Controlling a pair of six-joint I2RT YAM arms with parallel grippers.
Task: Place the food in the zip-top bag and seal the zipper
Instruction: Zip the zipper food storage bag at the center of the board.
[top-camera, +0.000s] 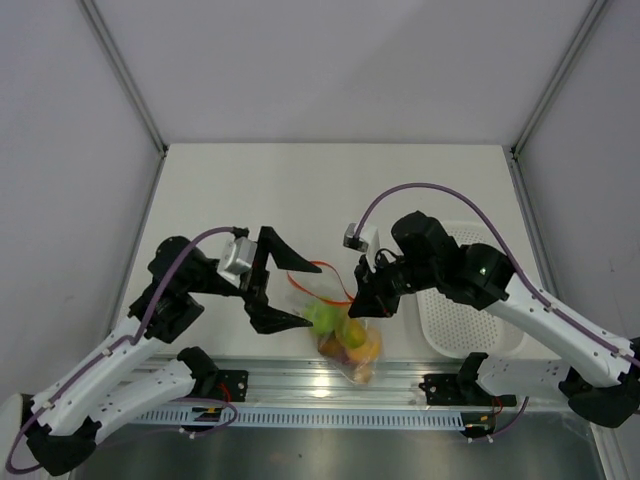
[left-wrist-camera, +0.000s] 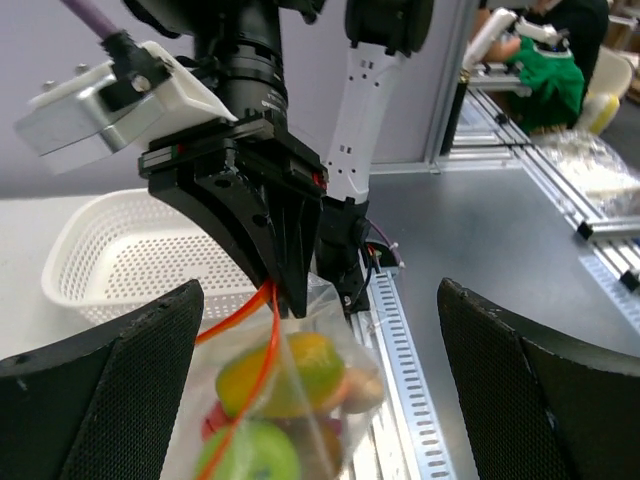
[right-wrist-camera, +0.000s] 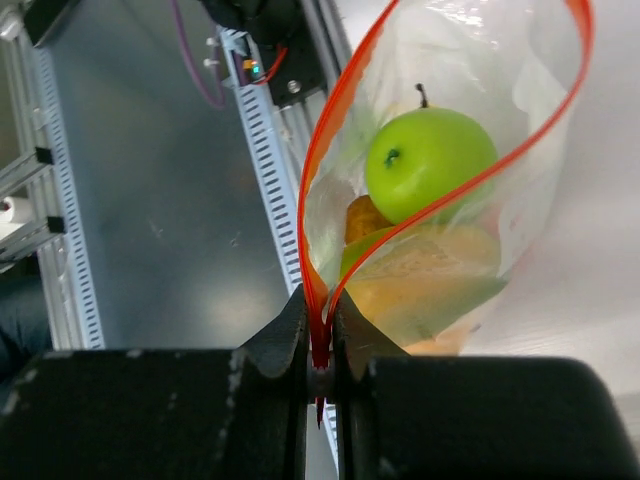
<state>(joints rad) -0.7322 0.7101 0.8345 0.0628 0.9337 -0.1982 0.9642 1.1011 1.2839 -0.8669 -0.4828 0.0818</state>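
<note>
Bag look: the zip-top bag (top-camera: 352, 352) is clear, thin and crumpled, with the food (top-camera: 345, 335) inside. A green apple (right-wrist-camera: 430, 165) sits on top, with yellow and orange pieces under it.
Zipper: the orange-red zipper (right-wrist-camera: 318, 170) gapes in a loop, and its two strips meet only at one end.
Bag place: middle of the table (top-camera: 300, 190) at its near edge, left of the white tray (top-camera: 470, 310).
Axis: the long axis runs near to far, mouth toward the far side, bottom over the near rail (top-camera: 300, 378).
Right gripper (right-wrist-camera: 320, 350): pinched tight on the zipper's joined end.
Left gripper (top-camera: 300, 293): spread wide, holding nothing, just left of the bag.
</note>
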